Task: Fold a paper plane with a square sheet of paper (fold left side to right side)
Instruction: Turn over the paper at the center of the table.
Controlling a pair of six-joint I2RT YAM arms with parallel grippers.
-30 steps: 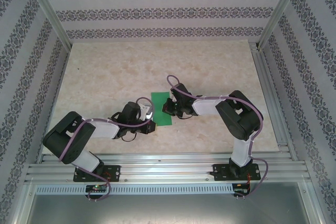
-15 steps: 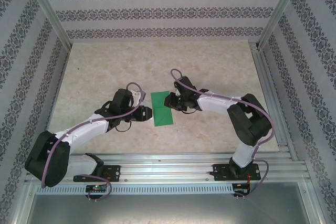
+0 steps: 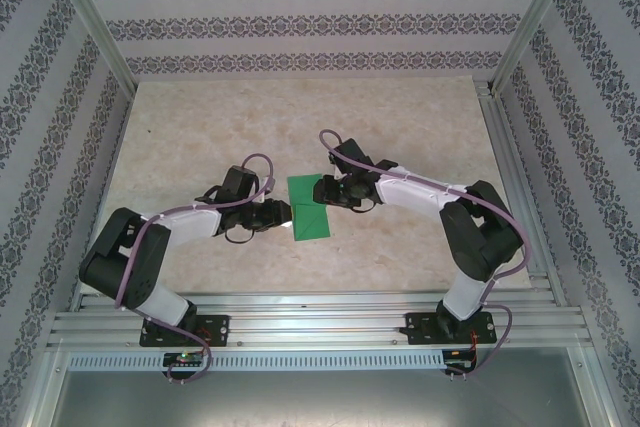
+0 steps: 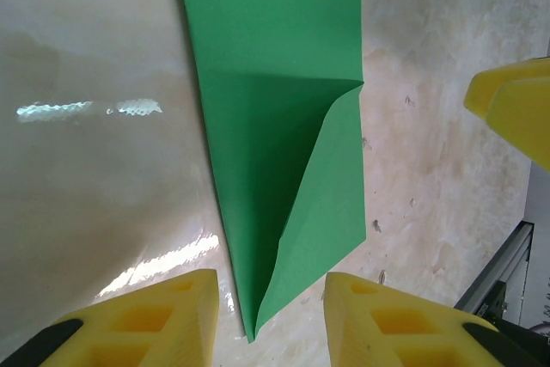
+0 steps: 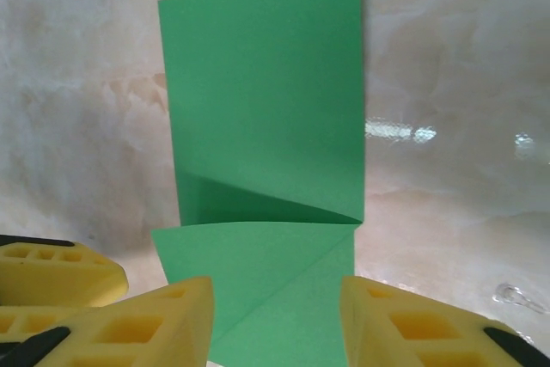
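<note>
The square sheet of paper (image 3: 311,221) is bright green and lies folded at the table's middle. One corner is turned over as a diagonal flap (image 4: 331,186) that stands slightly lifted. My left gripper (image 3: 283,214) sits at its left edge, open. In the left wrist view the paper's pointed tip (image 4: 252,328) lies between the yellow fingers (image 4: 163,315) untouched, with my left gripper (image 4: 271,320) low over it. My right gripper (image 3: 326,193) is at the paper's right edge, open. In the right wrist view my right gripper (image 5: 275,324) straddles the flap (image 5: 258,272) with its fingers (image 5: 412,328) apart.
The beige marbled table (image 3: 200,127) is bounded by patterned walls and metal posts. Aluminium rails (image 3: 320,312) run along the near edge and down the right side (image 3: 512,177). The two grippers face each other closely across the paper.
Both grippers have gone from shut to open at the paper's edges. The left arm swung its elbow out and back; the right gripper shifted slightly farther up the table.
</note>
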